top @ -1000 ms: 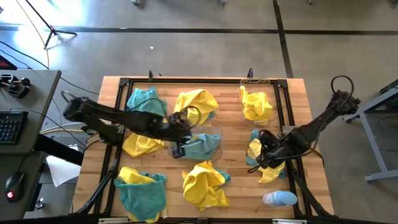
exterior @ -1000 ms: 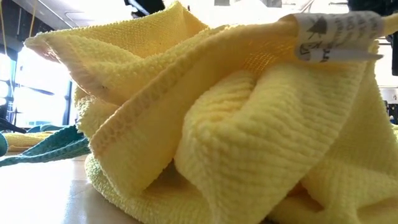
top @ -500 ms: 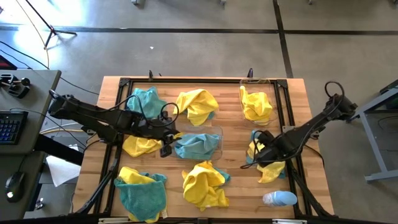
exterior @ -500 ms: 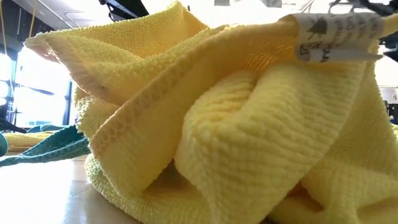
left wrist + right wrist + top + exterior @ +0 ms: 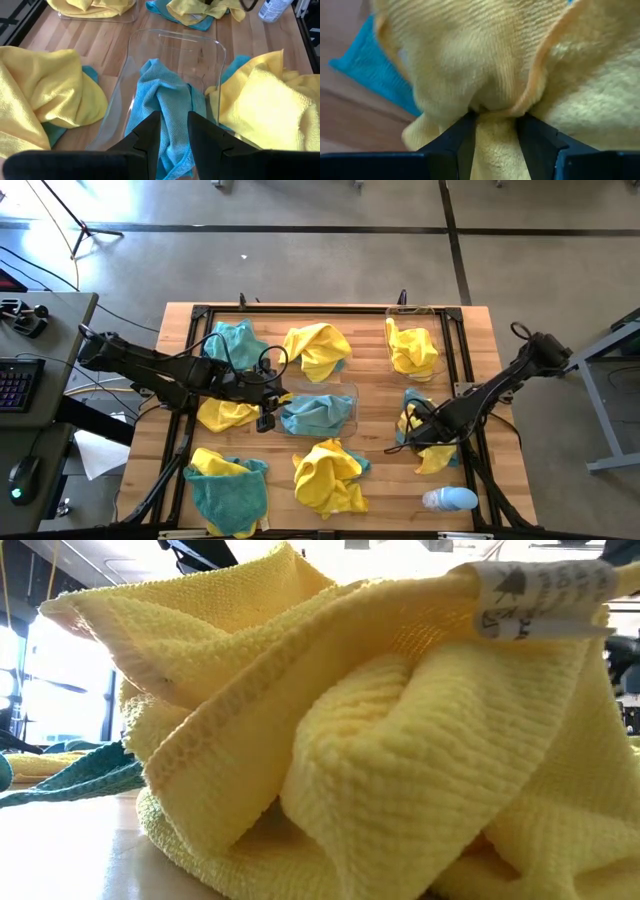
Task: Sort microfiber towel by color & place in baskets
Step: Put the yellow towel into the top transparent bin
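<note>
- Right gripper (image 5: 495, 132): its two dark fingers (image 5: 462, 137) straddle a pinched fold of a yellow towel (image 5: 490, 65); the fold sits between them, but whether they clamp it or stand slack around it I cannot tell
- Just beside that gripper, a teal-blue towel (image 5: 370, 65) pokes out from under the yellow one, on the wooden desk (image 5: 375, 395)
- Left gripper (image 5: 173, 131): fingers slightly parted with nothing between them, hovering high above the near side of a clear basket (image 5: 172, 42)
- Right in front of it, a teal-blue towel (image 5: 167, 100) lies bunched inside that basket
- Either side of the left gripper, loose yellow towels (image 5: 45, 87) flank the basket
- Farther beyond it, a second clear basket (image 5: 412, 348) holds yellow towels; a pale bottle (image 5: 272, 9) stands off to one side
</note>
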